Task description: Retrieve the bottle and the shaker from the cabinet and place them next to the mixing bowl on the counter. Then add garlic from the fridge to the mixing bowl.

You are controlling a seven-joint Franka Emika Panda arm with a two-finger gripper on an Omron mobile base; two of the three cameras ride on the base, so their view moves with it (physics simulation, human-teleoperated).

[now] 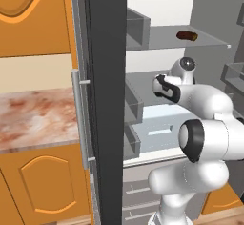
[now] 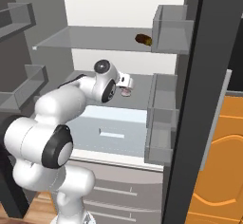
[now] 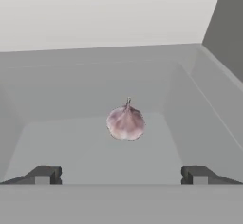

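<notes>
Clearly the garlic step is in hand: the two-finger gripper (image 3: 121,174), its dark tips spread wide and empty, faces the papery pink-white garlic bulb (image 3: 126,123) sitting stem-up on the smooth grey fridge shelf (image 3: 71,152). Next, I judge, it should advance and pinch the rounded bulb gently.

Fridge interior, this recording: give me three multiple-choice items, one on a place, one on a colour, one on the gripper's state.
1. Where does the pinkish-white garlic bulb lie?
A. on a grey fridge shelf
B. on the marble counter
C. in the gripper

2. What colour is the small oblong item on the upper shelf?
A. green
B. brown
C. blue

3. How is the gripper?
A. shut on the garlic
B. shut, holding nothing
C. open, short of the garlic

Answers: 1 A, the hand view shows it resting on the shelf; 2 B, both base views show it brown; 3 C, the fingertips stand wide apart below the bulb.
</notes>
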